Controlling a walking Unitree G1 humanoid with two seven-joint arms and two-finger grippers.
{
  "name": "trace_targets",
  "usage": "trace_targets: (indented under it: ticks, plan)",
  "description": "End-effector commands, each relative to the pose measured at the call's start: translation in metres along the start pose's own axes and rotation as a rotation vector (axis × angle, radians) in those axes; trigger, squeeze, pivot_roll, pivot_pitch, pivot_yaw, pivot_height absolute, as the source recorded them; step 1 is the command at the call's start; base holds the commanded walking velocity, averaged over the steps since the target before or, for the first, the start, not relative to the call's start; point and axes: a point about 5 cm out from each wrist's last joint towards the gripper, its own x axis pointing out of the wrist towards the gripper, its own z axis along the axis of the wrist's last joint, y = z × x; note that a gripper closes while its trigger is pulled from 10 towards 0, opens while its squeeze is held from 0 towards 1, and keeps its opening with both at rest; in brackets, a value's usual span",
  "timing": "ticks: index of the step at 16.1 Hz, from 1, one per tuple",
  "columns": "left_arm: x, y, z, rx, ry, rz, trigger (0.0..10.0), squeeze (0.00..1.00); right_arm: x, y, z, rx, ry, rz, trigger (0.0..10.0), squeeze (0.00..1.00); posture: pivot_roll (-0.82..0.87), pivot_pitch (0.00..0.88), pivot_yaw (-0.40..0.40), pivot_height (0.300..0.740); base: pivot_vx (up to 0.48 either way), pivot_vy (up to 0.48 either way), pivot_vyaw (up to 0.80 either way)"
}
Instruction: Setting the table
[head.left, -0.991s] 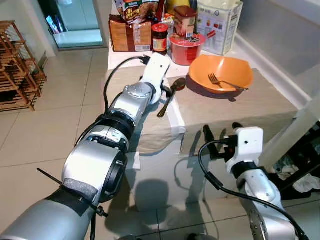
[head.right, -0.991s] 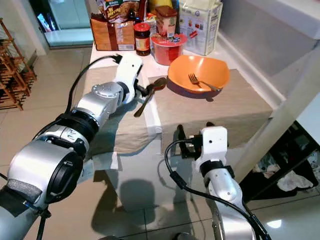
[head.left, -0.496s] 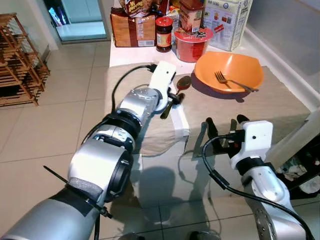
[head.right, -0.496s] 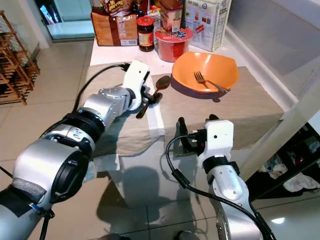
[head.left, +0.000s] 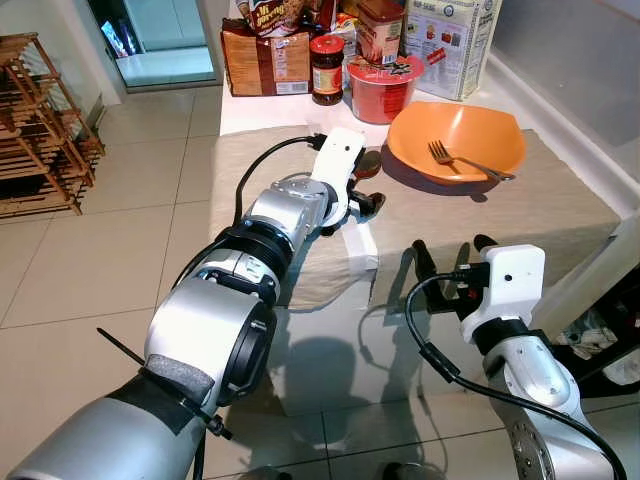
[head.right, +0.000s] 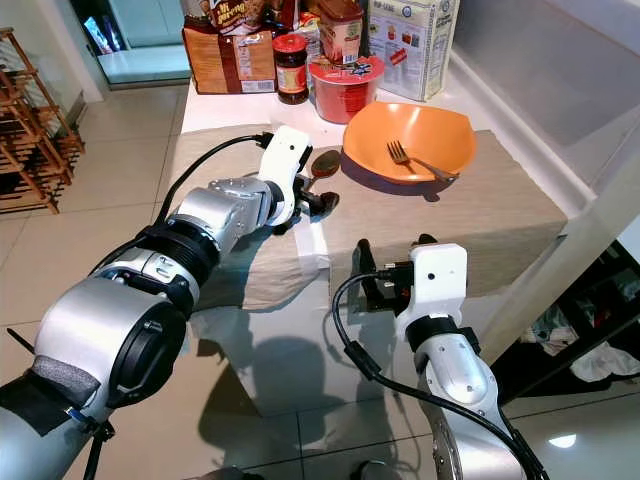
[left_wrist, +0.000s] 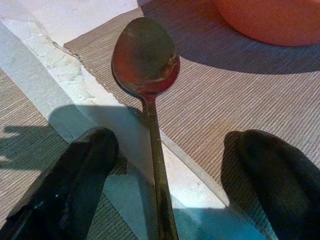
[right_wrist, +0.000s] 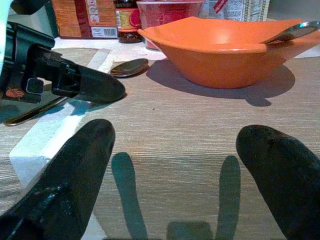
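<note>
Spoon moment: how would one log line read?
left gripper: open, fingers straddling spoon handle | right gripper: open, idle | fork in orange bowl

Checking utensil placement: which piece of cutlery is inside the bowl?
The fork: it rests in the orange bowl. The spoon lies on the table between the open left gripper's fingers.

Spoon (head.left: 362, 168) left of bowl (head.left: 455, 150) (fork (head.left: 468, 165) inside).

brown box (head.left: 264, 62), dark jar (head.left: 325, 70), red cup (head.left: 384, 85), white carton (head.left: 452, 40) along counter's far edge; wooden rack (head.left: 40, 125) on floor.
</note>
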Motion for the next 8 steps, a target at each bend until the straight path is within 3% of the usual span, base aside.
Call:
trace_targets:
  ticks: [1,4,8]
  plan:
    - [0.001,0.0,-0.013,-0.01,0.046,-0.002,0.0,0.0,0.001,0.0,0.003,0.009,-0.005,-0.003,10.0,0.0,-0.15,0.052,0.079,0.74,0.0,0.0,0.0]
    - [0.002,0.003,-0.025,-0.011,0.07,0.019,0.0,0.0,0.002,0.0,0.002,0.008,-0.002,-0.003,10.0,0.0,-0.15,0.05,0.077,0.74,0.0,0.0,0.0]
    - [0.003,0.004,-0.041,0.054,0.091,0.042,0.0,0.0,0.002,0.0,-0.001,0.011,0.007,-0.006,10.0,0.0,-0.15,0.051,0.073,0.74,0.0,0.0,0.0]
